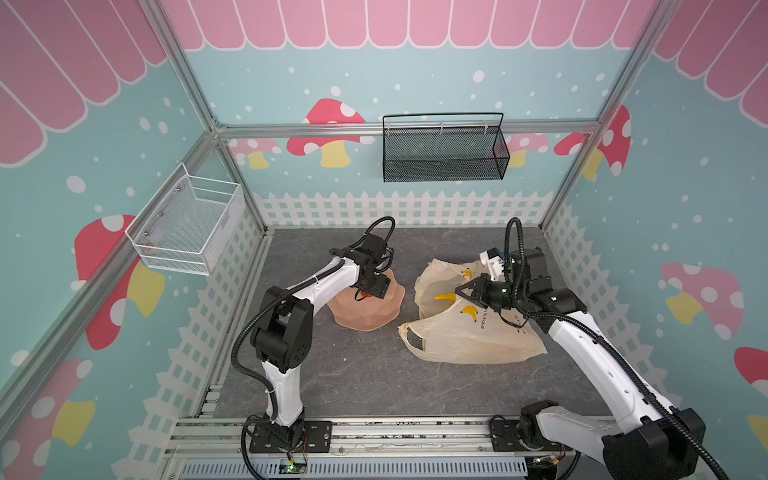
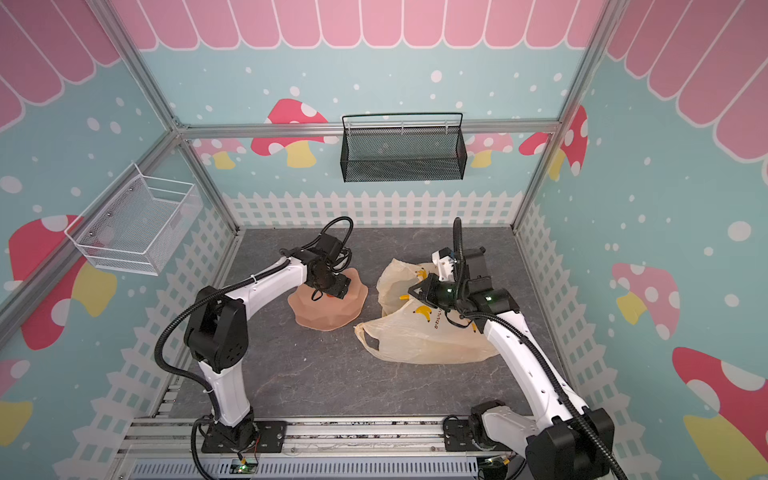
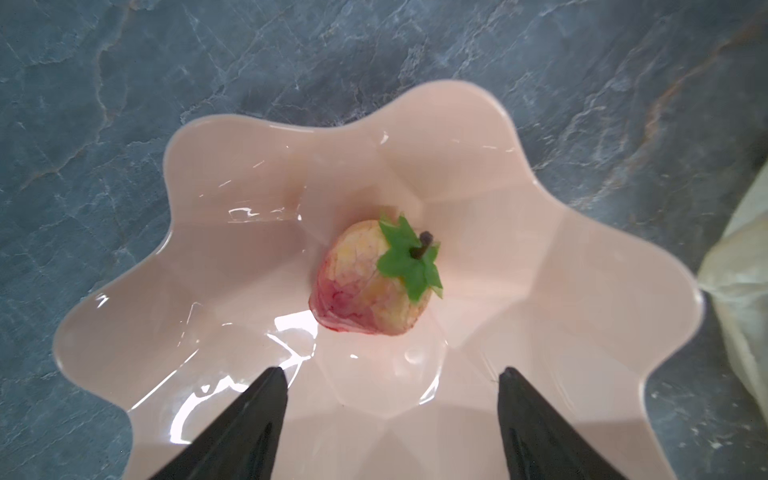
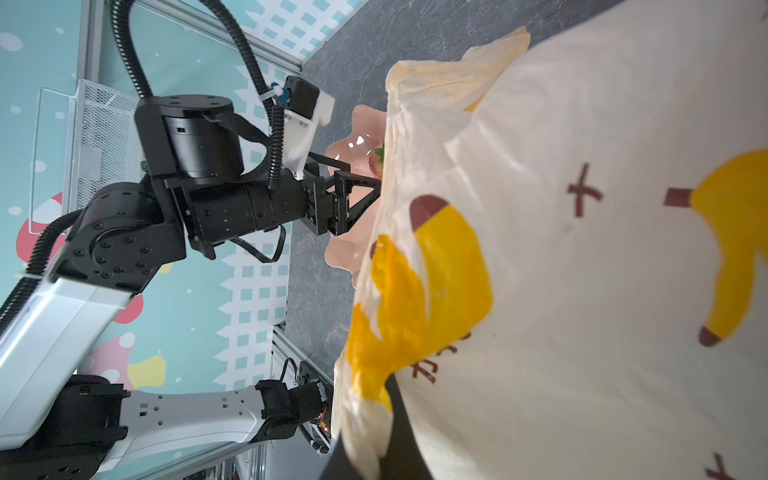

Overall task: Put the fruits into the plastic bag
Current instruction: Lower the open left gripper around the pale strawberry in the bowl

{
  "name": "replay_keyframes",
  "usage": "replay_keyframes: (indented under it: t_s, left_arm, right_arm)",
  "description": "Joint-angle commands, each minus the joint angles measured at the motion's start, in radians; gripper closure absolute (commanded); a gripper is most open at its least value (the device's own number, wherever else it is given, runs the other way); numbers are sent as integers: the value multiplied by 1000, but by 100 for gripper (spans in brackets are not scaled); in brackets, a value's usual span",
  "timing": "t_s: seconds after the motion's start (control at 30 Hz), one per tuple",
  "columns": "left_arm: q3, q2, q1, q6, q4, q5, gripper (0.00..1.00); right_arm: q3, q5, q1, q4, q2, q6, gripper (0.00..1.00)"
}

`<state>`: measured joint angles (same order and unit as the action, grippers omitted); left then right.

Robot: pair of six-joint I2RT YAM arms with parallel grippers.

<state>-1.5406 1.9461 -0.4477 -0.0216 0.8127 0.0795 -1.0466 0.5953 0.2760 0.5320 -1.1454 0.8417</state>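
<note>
Left tool (image 3: 392, 374) held apart over the strawberry (image 3: 365, 282); right tool (image 1: 459, 290) closed tight on the plastic bag (image 1: 469, 340).

The strawberry lies alone at the bottom of the peach-pink dish (image 3: 216, 257), leaves to one side. The dish's wavy rim rises all round it, and both black fingertips (image 3: 270, 386) are inside that rim, short of the fruit and wider apart than it. In both top views the bag sits on the grey worktop (image 1: 353, 374) just right of the dish, with a narrow bare strip between them. The right tool grips the film at the bag's mouth and lifts that edge, while a loop handle (image 1: 415, 340) lies flat toward the front. The front strip of the worktop is bare.
</note>
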Motion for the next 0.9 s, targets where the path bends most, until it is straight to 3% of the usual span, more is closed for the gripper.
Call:
replay_keyframes:
  t_s: [0.0, 0.23, 0.87]
  left_arm:
    - [-40, 20, 19, 62, 25, 5, 20]
    - [-73, 82, 33, 102, 50, -21, 20]
    - [-158, 187, 63, 73, 49, -105, 22]
  right_arm:
    - [-3, 0, 5, 6, 16, -10, 100]
    - [-6, -3, 5, 11, 13, -11, 100]
    - [-4, -10, 5, 7, 16, -1, 100]
